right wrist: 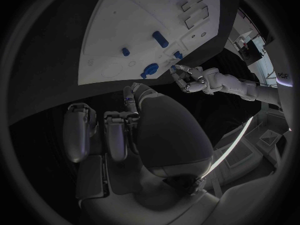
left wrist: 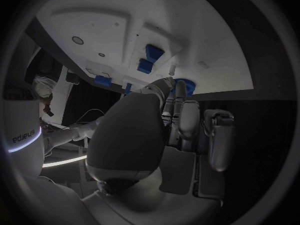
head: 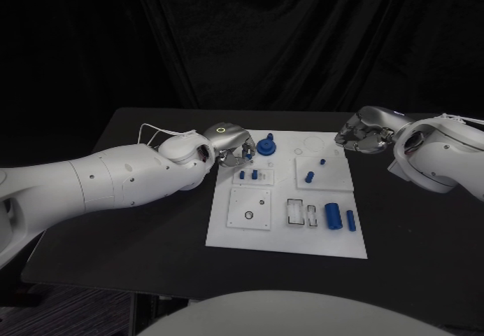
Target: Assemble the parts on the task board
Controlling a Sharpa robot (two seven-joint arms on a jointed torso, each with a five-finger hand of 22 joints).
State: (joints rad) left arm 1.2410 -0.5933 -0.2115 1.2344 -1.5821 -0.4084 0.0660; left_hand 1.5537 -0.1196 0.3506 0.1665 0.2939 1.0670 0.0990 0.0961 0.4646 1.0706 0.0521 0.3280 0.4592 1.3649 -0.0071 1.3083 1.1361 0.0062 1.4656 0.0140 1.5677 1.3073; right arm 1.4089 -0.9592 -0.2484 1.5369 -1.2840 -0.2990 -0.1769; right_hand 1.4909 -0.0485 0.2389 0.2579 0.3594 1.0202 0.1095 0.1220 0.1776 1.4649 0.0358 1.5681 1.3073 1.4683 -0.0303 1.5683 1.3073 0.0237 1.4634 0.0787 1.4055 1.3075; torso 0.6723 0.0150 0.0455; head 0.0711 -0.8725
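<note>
Fingers of the left hand (head: pixel 230 142) are curled inward over the far left corner of the white task board (head: pixel 227 239), hanging just beside a round blue knob (head: pixel 266 146) that stands on the board; whether a fingertip touches the knob or anything is pinched, I cannot tell. From the left wrist, that hand (left wrist: pixel 187 120) reaches toward the same blue knob (left wrist: pixel 186 85) at the board's edge. The right hand (head: pixel 361 134) hovers at the board's far right corner, over the black table (head: pixel 131 210), fingers bent in with nothing held.

On the board itself, small blue pegs (head: pixel 254 173) stand in a raised square near the left hand, another pair (head: pixel 310 175) sits in the square toward the right, and two larger blue cylinders (head: pixel 341 215) lie side by side near the front right, next to two dark-rimmed rectangular slots (head: pixel 303 213). A square plate with a round recess (head: pixel 248 210) sits at the front left.
</note>
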